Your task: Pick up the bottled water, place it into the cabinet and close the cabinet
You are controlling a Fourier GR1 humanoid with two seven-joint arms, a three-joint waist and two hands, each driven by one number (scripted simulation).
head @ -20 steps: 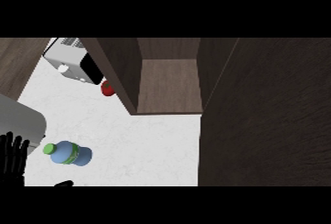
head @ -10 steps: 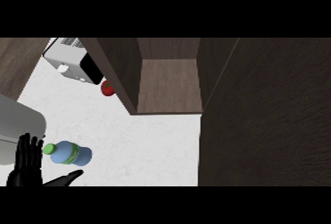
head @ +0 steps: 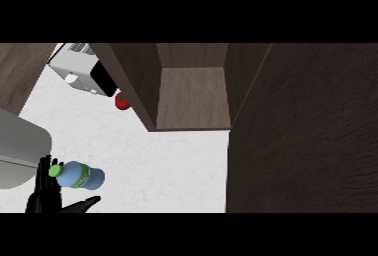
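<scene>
1. White speckled counter (head: 148,145) fills the middle of the head view, with a dark wooden cabinet (head: 190,95) standing open at the top and its door (head: 303,130) swung out along the right side.
2. At the upper left sits a white appliance (head: 77,75), with a small red object (head: 122,101) just beside the cabinet's left wall; a grey surface (head: 18,150) shows at the left edge.
3. The bottled water (head: 80,175), clear blue with a green cap and a green band, lies or tilts on the counter at the lower left, well apart from the cabinet's opening.
4. Only one black hand (head: 46,197) shows, at the lower left; from its place it is probably the left hand, though no forearm is visible to confirm it.
5. Its fingers are straight and spread, standing up beside the cap end, and the thumb (head: 83,204) points out under the bottle; the fingers look to be touching or just beside the cap, and nothing is gripped yet.
6. The step in hand seems to be the reach and grasp, so the task is at its start.
7. Next, the fingers and thumb need to curl round the bottle's body before any lift towards the open shelf, and the door is not yet closed
</scene>
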